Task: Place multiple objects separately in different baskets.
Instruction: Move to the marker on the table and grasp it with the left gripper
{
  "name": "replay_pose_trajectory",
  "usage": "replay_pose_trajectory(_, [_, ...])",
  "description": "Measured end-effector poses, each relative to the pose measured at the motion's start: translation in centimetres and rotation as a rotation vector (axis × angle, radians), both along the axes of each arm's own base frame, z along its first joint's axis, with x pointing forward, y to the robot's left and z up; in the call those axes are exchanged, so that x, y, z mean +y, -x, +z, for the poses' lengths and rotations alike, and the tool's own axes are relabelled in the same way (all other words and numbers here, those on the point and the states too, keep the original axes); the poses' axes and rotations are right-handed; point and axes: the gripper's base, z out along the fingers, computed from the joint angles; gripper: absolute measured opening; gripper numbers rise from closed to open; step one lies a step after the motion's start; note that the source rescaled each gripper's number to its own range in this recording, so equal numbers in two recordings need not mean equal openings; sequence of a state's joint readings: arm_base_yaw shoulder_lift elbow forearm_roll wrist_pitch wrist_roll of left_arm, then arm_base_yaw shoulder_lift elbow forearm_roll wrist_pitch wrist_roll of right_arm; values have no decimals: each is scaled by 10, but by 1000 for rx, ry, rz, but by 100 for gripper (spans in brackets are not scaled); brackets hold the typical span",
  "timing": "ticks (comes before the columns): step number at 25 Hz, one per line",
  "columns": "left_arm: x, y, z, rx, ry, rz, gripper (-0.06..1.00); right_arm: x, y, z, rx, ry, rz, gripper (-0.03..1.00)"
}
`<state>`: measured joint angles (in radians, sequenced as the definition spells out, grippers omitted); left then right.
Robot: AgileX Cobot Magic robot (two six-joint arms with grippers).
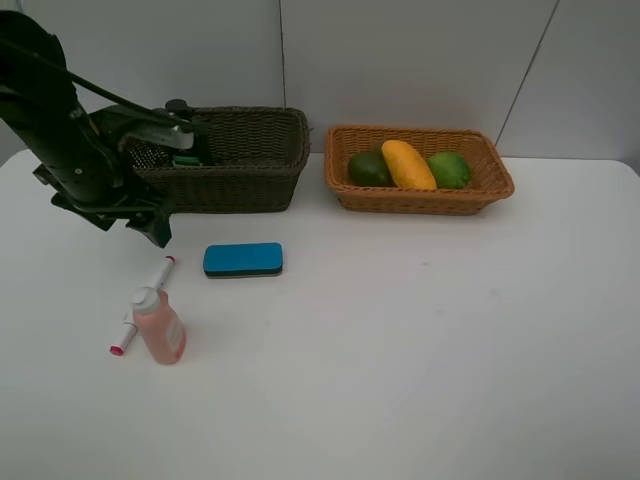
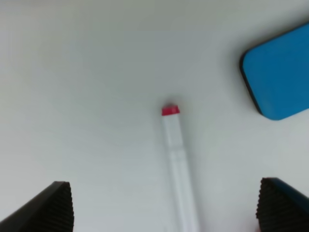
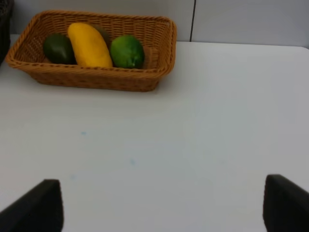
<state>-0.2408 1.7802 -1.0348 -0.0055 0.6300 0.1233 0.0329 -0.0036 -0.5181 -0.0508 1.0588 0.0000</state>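
The orange-tan basket (image 1: 495,185) (image 3: 159,72) holds a dark green avocado (image 1: 368,168) (image 3: 59,48), a yellow mango (image 1: 408,165) (image 3: 88,45) and a bright green round fruit (image 1: 449,169) (image 3: 127,51). On the table lie a blue eraser block (image 1: 243,260) (image 2: 280,72) and a white pink-tipped marker (image 1: 158,275) (image 2: 176,154), with a pink white-capped bottle (image 1: 160,325) standing over its middle. My left gripper (image 1: 160,228) (image 2: 166,208) hangs open in front of the dark basket (image 1: 250,170), straddling the marker's end from above. My right gripper (image 3: 164,208) is open over bare table.
The left arm (image 1: 60,140) crosses in front of the dark basket's left end, where something dark green (image 1: 187,158) shows inside. The white table (image 1: 420,340) runs back to a pale wall behind both baskets.
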Motion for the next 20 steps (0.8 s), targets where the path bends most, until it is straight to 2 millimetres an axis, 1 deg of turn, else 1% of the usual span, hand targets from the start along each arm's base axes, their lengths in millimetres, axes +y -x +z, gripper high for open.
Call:
replay_pose_trajectory(4, [-1, 3, -28, 57, 4, 17, 100, 0, 0, 0, 0, 0, 0, 99])
replay_pose_trajectory(6, [-1, 3, -37, 67, 5, 21, 100, 0, 0, 0, 0, 0, 0, 99])
replay_pose_trajectory(9, [-2, 1, -47, 77, 3, 23, 100, 0, 0, 0, 0, 0, 0, 99])
replay_pose_trajectory(10, [-2, 1, -47, 77, 3, 23, 100, 0, 0, 0, 0, 0, 0, 99])
replay_pose_trajectory(14, [-2, -1, -62, 96, -2, 24, 100, 0, 0, 0, 0, 0, 0, 99])
replay_pose_trajectory(20, [-2, -3, -77, 108, -6, 25, 100, 0, 0, 0, 0, 0, 0, 99])
